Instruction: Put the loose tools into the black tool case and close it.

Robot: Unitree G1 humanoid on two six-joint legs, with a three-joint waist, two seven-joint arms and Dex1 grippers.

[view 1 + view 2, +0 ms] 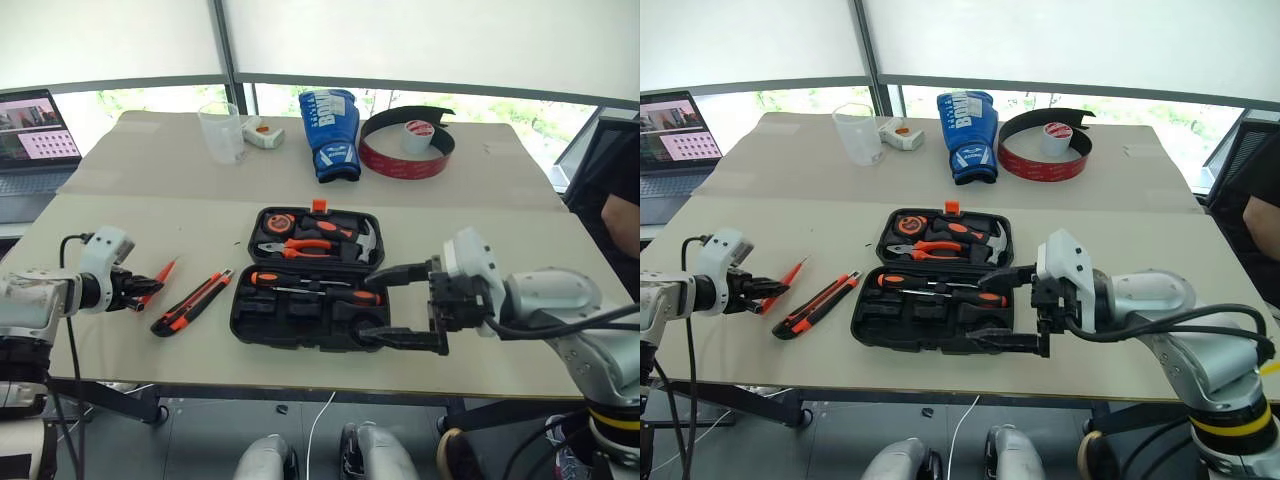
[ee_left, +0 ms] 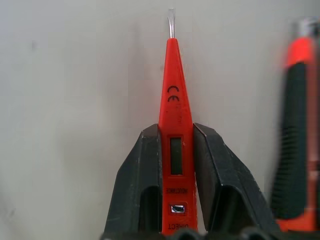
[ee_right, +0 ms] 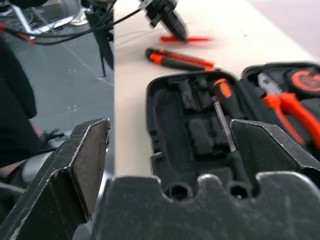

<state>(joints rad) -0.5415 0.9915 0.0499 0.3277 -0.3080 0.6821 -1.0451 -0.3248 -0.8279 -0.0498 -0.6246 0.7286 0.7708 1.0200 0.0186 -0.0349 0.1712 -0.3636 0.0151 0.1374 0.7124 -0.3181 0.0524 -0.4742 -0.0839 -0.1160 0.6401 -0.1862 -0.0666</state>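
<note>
Beige counter (image 1: pixel 120 170): my left tool (image 2: pixel 176 150) pinches the slim orange screwdriver (image 2: pixel 173 100) beside the open black tool case (image 1: pixel 310 325) (right tool (image 1: pixel 410 305) gapes); shallow grip risks slipping when lifted.

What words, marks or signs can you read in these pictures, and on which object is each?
"CE": slim orange screwdriver, clamped in the left gripper.
"DIRECT": same screwdriver, upside down, near the handle end; the word above it is unclear.
White lettering on the blue boxing glove: too blurred.
Laptop screen: too small.
</note>
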